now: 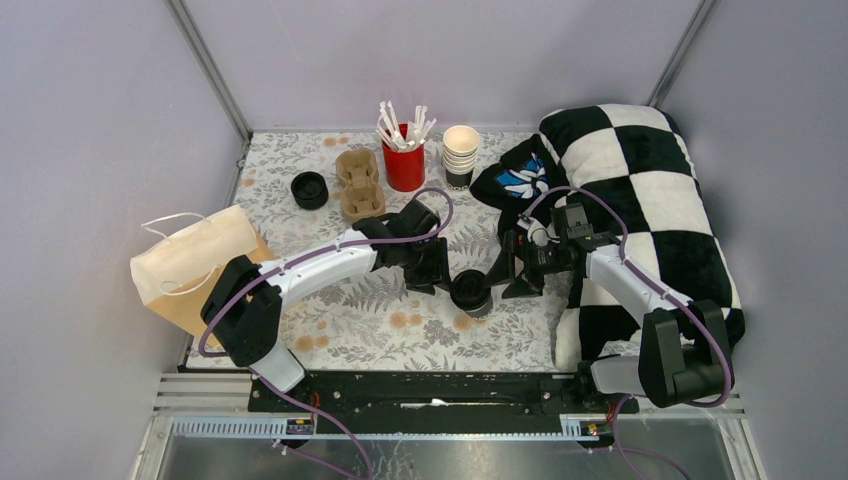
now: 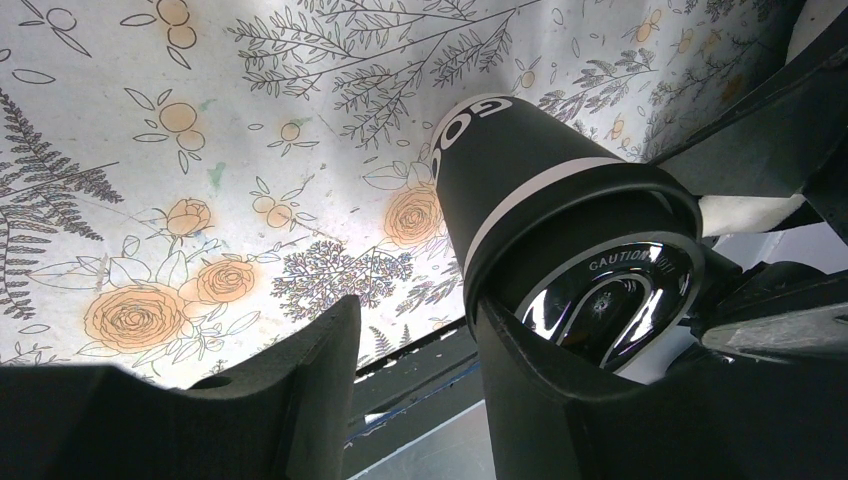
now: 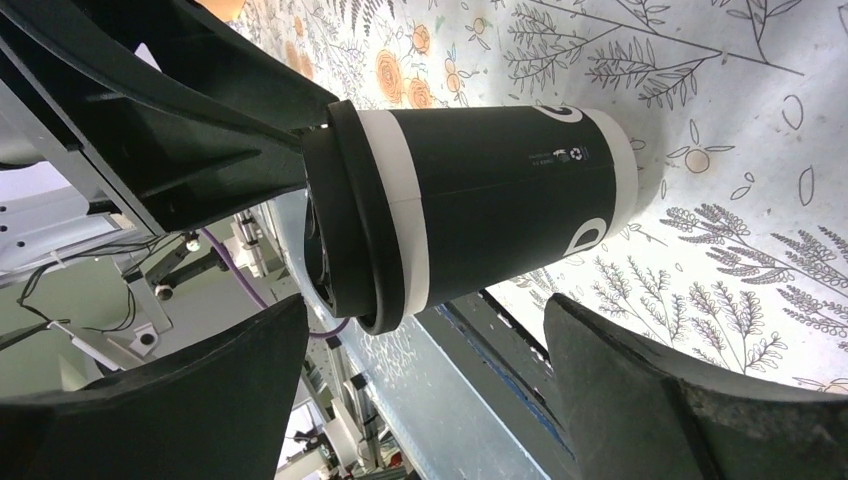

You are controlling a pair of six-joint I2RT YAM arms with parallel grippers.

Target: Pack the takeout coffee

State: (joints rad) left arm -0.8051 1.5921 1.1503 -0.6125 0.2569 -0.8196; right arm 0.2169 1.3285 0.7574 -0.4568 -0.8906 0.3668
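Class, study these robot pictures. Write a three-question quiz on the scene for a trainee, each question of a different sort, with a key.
1. True or false: the right gripper has shut on the near lidded cup.
2. What stands between the stack of black lids and the red cup of sticks? A kettle; B cardboard cup carrier; C plate.
3. How many black-lidded cups are on the table?
Key: 1 false, its jaws stand open on either side of the cup; 2 B; 3 one.
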